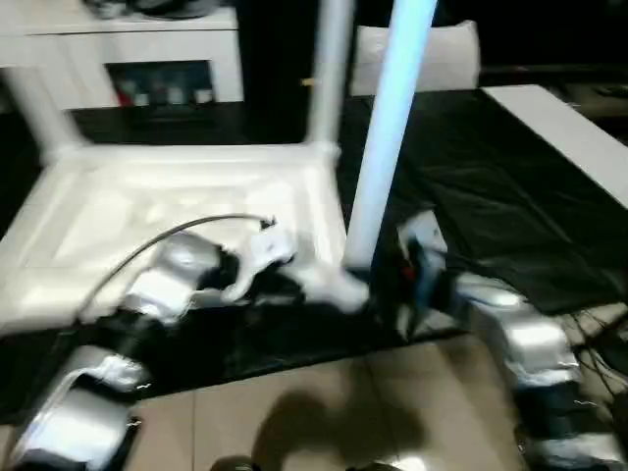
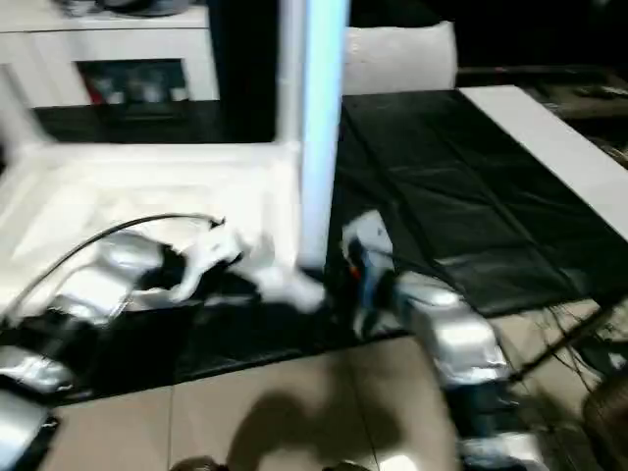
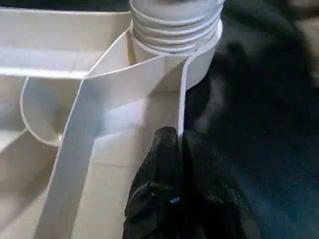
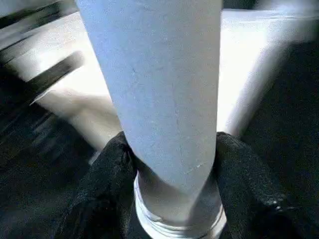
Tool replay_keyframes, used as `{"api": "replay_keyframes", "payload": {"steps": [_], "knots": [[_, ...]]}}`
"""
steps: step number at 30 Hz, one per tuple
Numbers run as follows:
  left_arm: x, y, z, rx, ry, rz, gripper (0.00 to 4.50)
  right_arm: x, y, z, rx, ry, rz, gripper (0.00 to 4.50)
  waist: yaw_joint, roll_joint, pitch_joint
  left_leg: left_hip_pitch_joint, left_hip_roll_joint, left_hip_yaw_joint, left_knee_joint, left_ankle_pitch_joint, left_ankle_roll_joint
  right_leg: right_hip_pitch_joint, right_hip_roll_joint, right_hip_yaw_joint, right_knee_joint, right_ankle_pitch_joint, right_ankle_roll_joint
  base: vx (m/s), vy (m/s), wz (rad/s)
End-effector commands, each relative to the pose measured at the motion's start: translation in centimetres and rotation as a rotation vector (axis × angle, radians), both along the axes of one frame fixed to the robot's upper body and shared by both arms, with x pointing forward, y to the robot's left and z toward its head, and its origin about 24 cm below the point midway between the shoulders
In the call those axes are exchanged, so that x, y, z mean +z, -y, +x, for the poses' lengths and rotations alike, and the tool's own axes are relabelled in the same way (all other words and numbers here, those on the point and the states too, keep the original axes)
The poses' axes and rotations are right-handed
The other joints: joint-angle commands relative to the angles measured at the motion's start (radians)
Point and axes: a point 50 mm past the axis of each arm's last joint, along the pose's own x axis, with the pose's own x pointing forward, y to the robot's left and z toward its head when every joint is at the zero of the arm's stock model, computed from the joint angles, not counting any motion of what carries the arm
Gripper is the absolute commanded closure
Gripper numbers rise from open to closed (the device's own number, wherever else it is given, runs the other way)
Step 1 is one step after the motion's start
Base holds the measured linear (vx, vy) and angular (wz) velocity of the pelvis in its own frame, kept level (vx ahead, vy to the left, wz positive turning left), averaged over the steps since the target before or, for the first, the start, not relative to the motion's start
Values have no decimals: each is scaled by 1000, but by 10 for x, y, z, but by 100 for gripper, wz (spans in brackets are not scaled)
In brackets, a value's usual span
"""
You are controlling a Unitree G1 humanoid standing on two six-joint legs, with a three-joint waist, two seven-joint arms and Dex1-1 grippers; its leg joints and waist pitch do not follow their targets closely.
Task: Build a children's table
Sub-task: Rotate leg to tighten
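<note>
leg [image 1: 388,137] is the thing to watch: a long white tapered tube standing nearly upright, its long axis rising from the near right corner socket [image 3: 175,30] of the table top [image 1: 147,211], leaning a little to the right as it goes up. the top lies underside up on a black sheet [image 1: 491,196], ribs showing, and two more legs already stand in its far corners, one at the far right corner [image 1: 329,74] and one at the far left corner [image 1: 34,113].

right gripper [image 4: 172,164] is the nearer one to this leg: its two black fingers sit on either side of the tube just above the threaded foot, clamped on it, on the side of the corner away from the table top. left gripper [image 3: 172,149] comes in from the table top side of that same corner, its black fingers together and pinching the thin rim wall just beside the socket, apparently bracing the top.

judging from the ridged collar visible above the socket, the leg is probably not fully seated, so the coming move likely turns on keeping that axis in line with the socket while the right gripper twists or presses it down.
</note>
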Motion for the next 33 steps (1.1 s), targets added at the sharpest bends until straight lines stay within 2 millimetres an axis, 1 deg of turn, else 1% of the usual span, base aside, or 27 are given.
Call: {"api": "replay_keyframes", "payload": {"steps": [1, 2, 3, 4, 5, 6, 7, 8, 10, 11, 12, 14, 15, 16, 17, 18, 19, 20, 22, 23, 24, 26, 27, 28, 30, 31, 33], "knots": [[10, 16, 7, 69, 61, -61, 450, -3, -30, -4, 76, -50, 43, 254, 4, 7, -73, -2, 49, -22, -69, -130, 7, 60, -100, 64, -104, -363, -96, 0, 0, 0], [11, 21, 9, 100, 65, -75, 450, -4, -33, 0, 23, -53, 32, 254, 2, 10, -75, -4, 52, -22, -69, -111, 16, 61, -100, 66, -99, -305, -112, 0, 0, 0], [12, 27, 12, 143, 79, -90, 450, -6, -37, 4, -33, -57, 22, 254, 1, 10, -76, -3, 54, -23, -70, -106, 18, 60, -99, 66, -96, -279, -121, 0, 0, 0], [14, 39, 14, 172, 99, -109, 450, -5, -44, 12, -123, -43, 18, 254, -4, 12, -75, -4, 52, -21, -69, -107, 15, 57, -100, 66, -94, -253, -140, 0, 0, 0], [15, 42, 15, 178, 103, -111, 450, -4, -45, 13, -142, -39, 19, 219, -4, 12, -77, 0, 50, -20, -67, -116, 10, 57, -100, 66, -96, -258, -147, 0, 0, 0], [15, 42, 15, 176, 115, -110, 450, -3, -46, 14, -142, -28, 26, 219, -1, 13, -78, -1, 48, -20, -67, -106, 13, 61, -100, 68, -95, -241, -148, 0, 0, 0], [15, 42, 15, 157, 129, -98, 450, 0, -45, 14, -145, -8, 38, 184, 0, 13, -79, -3, 52, -20, -68, -90, 25, 62, -98, 70, -89, -183, -155, 0, 0, 0], [15, 42, 14, 137, 134, -85, 450, 1, -43, 14, -143, 2, 45, 184, 0, 14, -80, -5, 53, -21, -68, -81, 35, 66, -98, 69, -83, -147, -160, 0, 0, 0], [13, 39, 10, 70, 149, -60, 450, 5, -37, 13, -134, 41, 48, 174, 0, 17, -82, -4, 56, -22, -67, -69, 47, 66, -100, 69, -78, -101, -170, 0, 0, 0], [11, 32, 9, 31, 166, -36, 450, 8, -28, 11, -87, 72, 61, 150, 0, 17, -83, -6, 56, -22, -66, -56, 55, 69, -101, 70, -75, -67, -176, 0, 0, 0], [11, 32, 9, 29, 167, -36, 450, 9, -27, 11, -85, 74, 61, 150, 1, 16, -83, -5, 56, -22, -66, -58, 60, 70, -99, 70, -74, -55, -179, 0, 0, 0], [11, 22, 5, -63, 180, -28, 450, 11, -10, 8, -18, 104, 39, 138, 2, 16, -84, -7, 57, -22, -64, -46, 79, 72, -100, 70, -69, -12, -195, 0, 0, 0], [10, 11, 1, -146, 164, -6, 450, 11, 7, 5, 56, 125, -9, 133, 1, 15, -84, -9, 56, -21, -63, -48, 84, 74, -101, 70, -69, -8, -197, 0, 0, 0], [9, 8, 0, -165, 160, 3, 450, 11, 12, 5, 76, 127, -24, 108, 5, 14, -84, -8, 55, -20, -62, -52, 90, 76, -101, 70, -69, -7, -195, 0, 0, 0], [9, 6, -1, -201, 163, 15, 450, 11, 15, 3, 116, 126, -26, 100, 4, 21, -81, -7, 57, -18, -62, -62, 89, 71, -101, 71, -70, -16, -201, 0, 0, 0], [9, 6, -1, -201, 163, 15, 450, 11, 15, 3, 116, 126, -26, 96, 5, 20, -80, -4, 57, -17, -62, -79, 89, 69, -100, 70, -76, -40, -199, 0, 0, 0], [9, 2, -4, -252, 153, 19, 450, 13, 19, -1, 180, 134, -34, 96, 8, 17, -78, -3, 56, -16, -63, -98, 82, 69, -101, 69, -80, -84, -196, 0, 0, 0], [10, 0, -5, -280, 143, 16, 450, 13, 22, -3, 222, 131, -38, 96, 13, 18, -76, 0, 57, -16, -64, -117, 76, 68, -102, 69, -86, -135, -187, 0, 0, 0], [11, -6, -9, -354, 103, 0, 450, 16, 28, -11, 354, 136, -54, 96, 21, 19, -74, 2, 62, -15, -66, -129, 73, 66, -101, 69, -88, -169, -181, 0, 0, 0], [12, -9, -11, -394, 81, 5, 450, 16, 31, -15, 429, 127, -65, 96, 27, 22, -75, 3, 65, -16, -66, -129, 70, 64, -101, 67, -85, -169, -183, 0, 0, 0], [13, -13, -13, -443, 56, 19, 450, 17, 34, -20, 514, 121, -80, 96, 34, 20, -76, 4, 67, -16, -66, -130, 69, 65, -101, 67, -84, -163, -184, 0, 0, 0], [14, -15, -14, -489, 28, 30, 450, 17, 35, -25, 592, 107, -90, 96, 39, 20, -76, 3, 68, -15, -65, -127, 74, 63, -102, 68, -81, -147, -194, 0, 0, 0], [15, -16, -15, -504, 21, 32, 450, 17, 35, -26, 619, 99, -88, 96, 39, 14, -75, 2, 68, -15, -65, -125, 74, 63, -102, 68, -80, -147, -194, 0, 0, 0], [15, -17, -16, -529, 10, 40, 450, 17, 35, -28, 654, 97, -95, 96, 43, 16, -75, 1, 66, -14, -65, -130, 74, 62, -105, 67, -82, -168, -193, 0, 0, 0], [15, -17, -17, -547, 3, 46, 450, 17, 35, -29, 678, 96, -100, 124, 46, 15, -75, 1, 66, -15, -65, -131, 68, 63, -106, 67, -85, -199, -186, 0, 0, 0], [16, -19, -20, -615, -33, 66, 450, 15, 31, -35, 793, 70, -100, 134, 48, 12, -76, 2, 65, -15, -64, -125, 68, 63, -105, 67, -84, -202, -183, 0, 0, 0], [16, -19, -20, -624, -37, 69, 450, 15, 30, -36, 812, 64, -97, 141, 54, 14, -76, 1, 68, -14, -64, -114, 74, 61, -104, 68, -83, -194, -181, 0, 0, 0]]}}
